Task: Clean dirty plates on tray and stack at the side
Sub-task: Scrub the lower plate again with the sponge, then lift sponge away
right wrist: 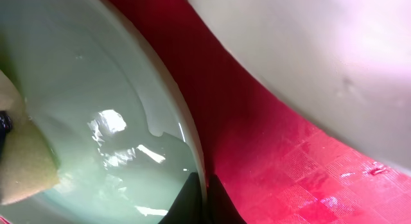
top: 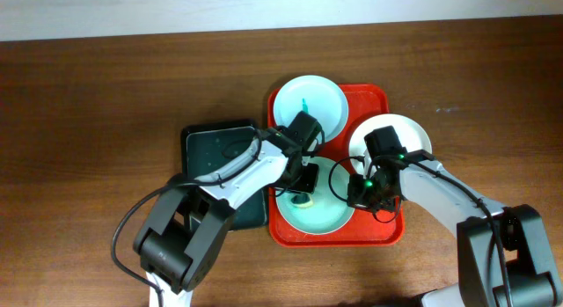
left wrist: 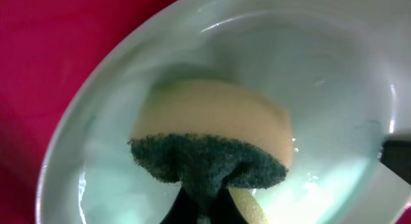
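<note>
We are looking at the red tray [top: 368, 98] sitting on the wooden counter [top: 97, 96], and it is carrying all three plates. The near mint plate [top: 325, 217] is lying at the tray's front, its hollow shining glossy and pale. Our left tool [left wrist: 204, 208] is pinching the sponge [left wrist: 212, 124], yellow with a green scouring face, which is resting inside this plate. Our right tool [right wrist: 200, 199] is nipping that plate's right rim between nearly closed fingers. The far mint plate [top: 310, 122] is sitting at the tray's back left, holding a teal smear [top: 305, 105]. The white plate [top: 412, 131] is lying at the right, overhanging the tray's edge. The black tray [top: 211, 153] is sitting just beside the red one, on its left.
</note>
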Action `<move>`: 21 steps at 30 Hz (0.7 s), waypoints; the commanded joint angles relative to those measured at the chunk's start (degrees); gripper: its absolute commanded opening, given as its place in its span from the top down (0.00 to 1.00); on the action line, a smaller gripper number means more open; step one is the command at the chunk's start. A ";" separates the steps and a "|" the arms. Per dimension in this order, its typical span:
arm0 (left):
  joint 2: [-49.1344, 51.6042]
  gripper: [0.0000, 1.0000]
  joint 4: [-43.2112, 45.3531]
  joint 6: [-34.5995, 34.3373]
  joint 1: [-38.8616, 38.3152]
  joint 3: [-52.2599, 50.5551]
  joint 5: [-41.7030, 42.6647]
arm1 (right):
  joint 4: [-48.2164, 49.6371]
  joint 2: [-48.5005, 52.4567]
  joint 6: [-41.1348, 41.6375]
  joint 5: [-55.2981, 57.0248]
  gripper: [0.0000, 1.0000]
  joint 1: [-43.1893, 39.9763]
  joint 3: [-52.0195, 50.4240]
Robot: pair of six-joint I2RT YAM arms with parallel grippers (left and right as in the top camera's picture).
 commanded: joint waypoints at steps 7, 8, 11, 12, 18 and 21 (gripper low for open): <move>2.45 1.00 -9.25 -1.64 0.90 5.60 -27.85 | -0.92 1.03 -0.83 4.98 0.96 -0.20 -1.64; 2.45 1.00 -9.77 -1.66 0.83 6.21 -27.74 | -0.92 1.03 -0.85 4.98 0.96 -0.20 -1.64; 2.45 1.00 -11.93 -1.86 0.57 8.74 -24.52 | -1.22 1.03 -0.85 5.01 0.96 -0.20 -1.64; 2.45 1.00 -12.09 -1.86 0.46 9.33 -22.58 | -1.31 1.03 -0.85 5.01 0.96 -0.20 -1.64; 3.50 1.00 -9.09 -3.56 0.07 9.70 -10.47 | -1.46 1.03 -0.85 5.03 0.96 -0.20 -1.64; 4.96 1.00 -8.50 -3.54 -0.76 9.68 -3.76 | -1.46 1.03 -0.85 5.05 0.96 -0.20 -1.64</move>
